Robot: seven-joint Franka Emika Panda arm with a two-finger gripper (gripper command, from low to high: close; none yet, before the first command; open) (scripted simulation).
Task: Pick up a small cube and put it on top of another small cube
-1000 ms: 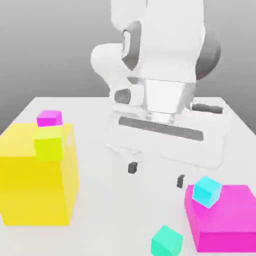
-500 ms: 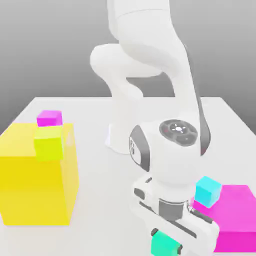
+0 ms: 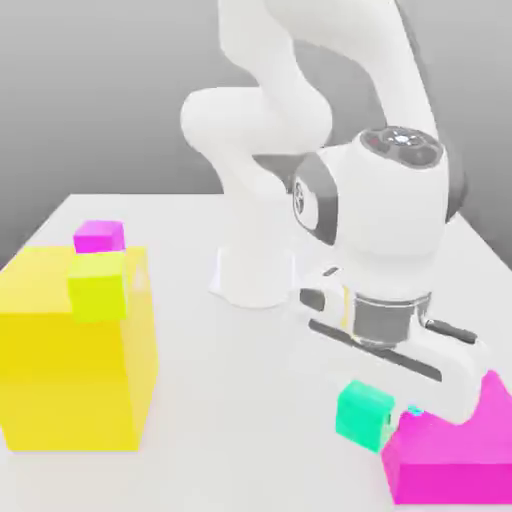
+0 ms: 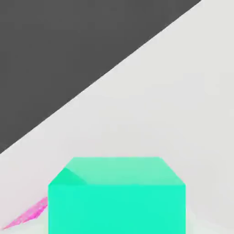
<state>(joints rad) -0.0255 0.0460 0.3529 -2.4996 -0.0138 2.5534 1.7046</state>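
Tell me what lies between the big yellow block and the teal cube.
In the exterior view, only bare white table lies between the yellow block and the teal cube.

A glossy white robot arm point(image 3: 300, 110) built of rounded, bulbous segments rises from a short cylindrical white base point(image 3: 252, 275). Dark grey bands mark the joints, and a round grey cap with small dots tops the wrist housing point(image 3: 402, 145). Below it, a ribbed grey collar meets the flat white hand point(image 3: 385, 405) with its dark slot.
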